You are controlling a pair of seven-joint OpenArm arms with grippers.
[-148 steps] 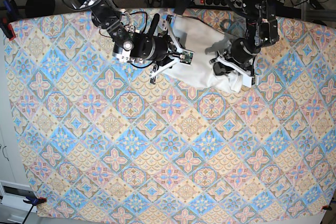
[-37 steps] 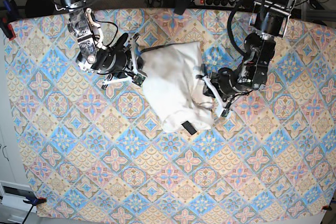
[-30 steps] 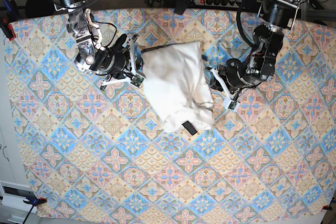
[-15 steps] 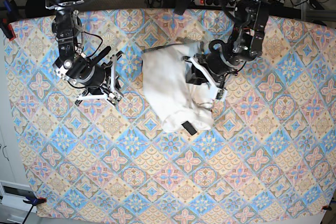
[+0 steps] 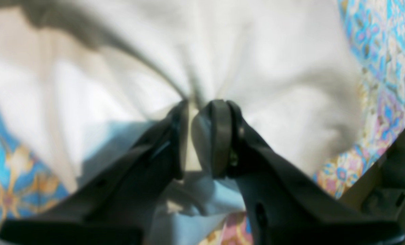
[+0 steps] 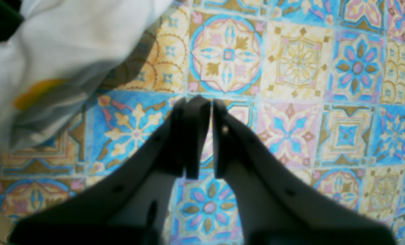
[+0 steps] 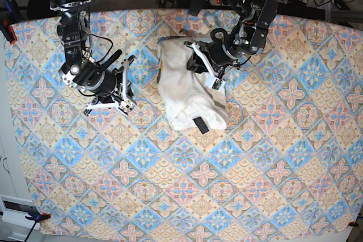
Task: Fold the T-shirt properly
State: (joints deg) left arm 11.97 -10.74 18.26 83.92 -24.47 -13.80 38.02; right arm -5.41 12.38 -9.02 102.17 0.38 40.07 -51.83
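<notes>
T-shirt (image 7: 188,86) lies lengthwise front-to-back; left pincer (image 5: 199,137) pinches it, right pincer (image 6: 211,136) closed, empty.

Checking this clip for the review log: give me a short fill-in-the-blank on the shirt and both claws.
1. The left claw is pinching the white ____.
2. The right claw is shut over the patterned tablecloth and holds ____.
3. In the base view, the small tag on the T-shirt is coloured ____.

Missing words: T-shirt; nothing; black

White T-shirt (image 7: 187,86), bunched lengthwise, small black tag (image 7: 200,125) at near end
</notes>
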